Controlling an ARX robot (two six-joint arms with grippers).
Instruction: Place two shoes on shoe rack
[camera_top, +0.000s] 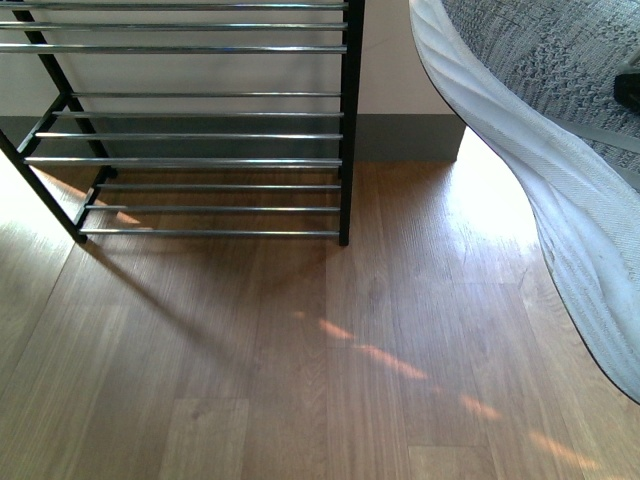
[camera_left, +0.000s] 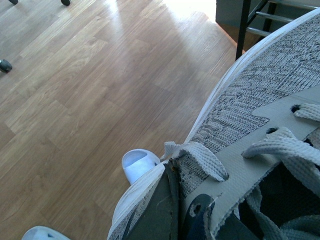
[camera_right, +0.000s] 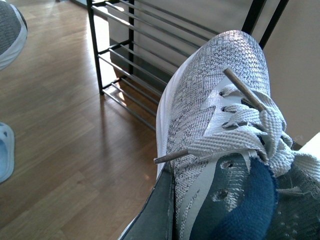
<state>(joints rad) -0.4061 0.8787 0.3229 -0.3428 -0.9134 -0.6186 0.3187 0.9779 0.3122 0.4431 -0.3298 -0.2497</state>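
Observation:
My left gripper is shut on the collar edge of a grey sneaker, held up above the wooden floor with its toe towards the shoe rack. My right gripper is shut on the side of the other grey sneaker, which is also in the air, toe towards the shoe rack. The front view has the shoe rack at the upper left, its chrome bars bare. A raised grey sneaker, white sole showing, fills the upper right. The left-held sneaker also shows in the right wrist view.
Pale blue slide sandals lie on the floor below the left-held sneaker, and one shows at the right wrist view's edge. Chair casters stand further off. A pale wall with a dark skirting runs behind the rack.

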